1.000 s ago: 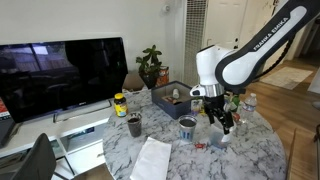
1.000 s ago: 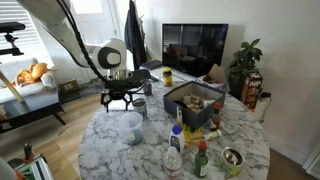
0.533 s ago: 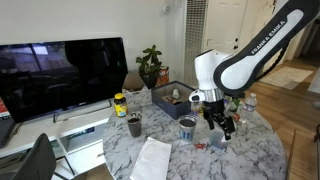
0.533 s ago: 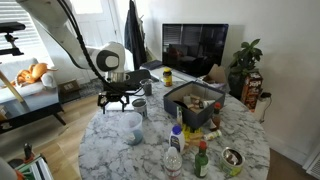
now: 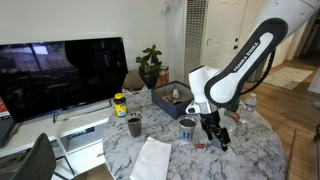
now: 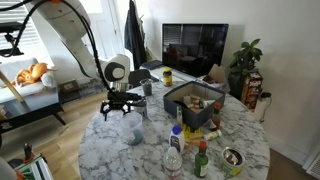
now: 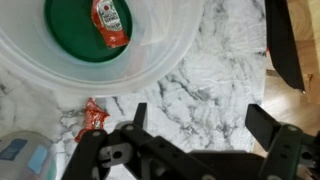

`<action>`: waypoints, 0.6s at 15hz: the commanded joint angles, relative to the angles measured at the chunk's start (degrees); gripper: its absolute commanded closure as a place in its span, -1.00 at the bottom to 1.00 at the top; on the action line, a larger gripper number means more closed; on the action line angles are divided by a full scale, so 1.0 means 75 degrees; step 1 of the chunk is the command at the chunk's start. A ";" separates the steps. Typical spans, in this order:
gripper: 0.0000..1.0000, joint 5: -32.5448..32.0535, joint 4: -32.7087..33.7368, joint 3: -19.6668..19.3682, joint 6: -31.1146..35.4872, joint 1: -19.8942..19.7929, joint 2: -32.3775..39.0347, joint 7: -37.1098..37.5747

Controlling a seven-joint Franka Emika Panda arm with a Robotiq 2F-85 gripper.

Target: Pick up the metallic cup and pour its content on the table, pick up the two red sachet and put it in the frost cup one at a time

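Note:
In the wrist view the frost cup [image 7: 170, 55] fills the top of the picture, seen from above, with one red sachet [image 7: 110, 20] lying inside on its green-looking bottom. The second red sachet [image 7: 90, 118] lies on the marble table [image 7: 225, 60] just outside the cup's rim. My gripper [image 7: 200, 125] is open and empty, low over bare table beside that sachet. In the exterior views the gripper [image 5: 215, 135] [image 6: 115, 106] hangs close to the frost cup [image 6: 133, 128]. The metallic cup [image 5: 187, 127] stands upright next to it.
A small dark cup [image 5: 134, 125] and a white cloth [image 5: 152, 160] are on the table. A dark tray of items [image 6: 192, 103], bottles [image 6: 175, 150] and a bowl [image 6: 232, 158] crowd one side. A pale bluish object [image 7: 20, 158] sits near the loose sachet.
The arm has bent and lowered, bringing my open gripper down toward the table beside the frost cup. The cups have not moved.

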 commanded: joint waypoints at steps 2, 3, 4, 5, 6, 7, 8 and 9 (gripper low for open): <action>-1.00 0.0108 0.0451 0.0060 0.0589 -0.0129 0.0847 0.0124; -1.00 0.0063 0.0537 0.0041 0.0619 -0.0133 0.0975 0.0197; -1.00 0.0054 0.0616 0.0045 0.0646 -0.0162 0.1107 0.0215; -0.97 0.0039 0.0693 0.0045 0.0722 -0.0202 0.1243 0.0192; -0.97 0.0001 0.0744 0.0019 0.0816 -0.0218 0.1359 0.0224; -0.99 -0.0008 0.0799 0.0014 0.0961 -0.0266 0.1476 0.0189; -0.99 -0.0105 0.0852 -0.0059 0.1124 -0.0255 0.1571 0.0276; -1.00 -0.0179 0.0884 -0.0115 0.1263 -0.0258 0.1656 0.0353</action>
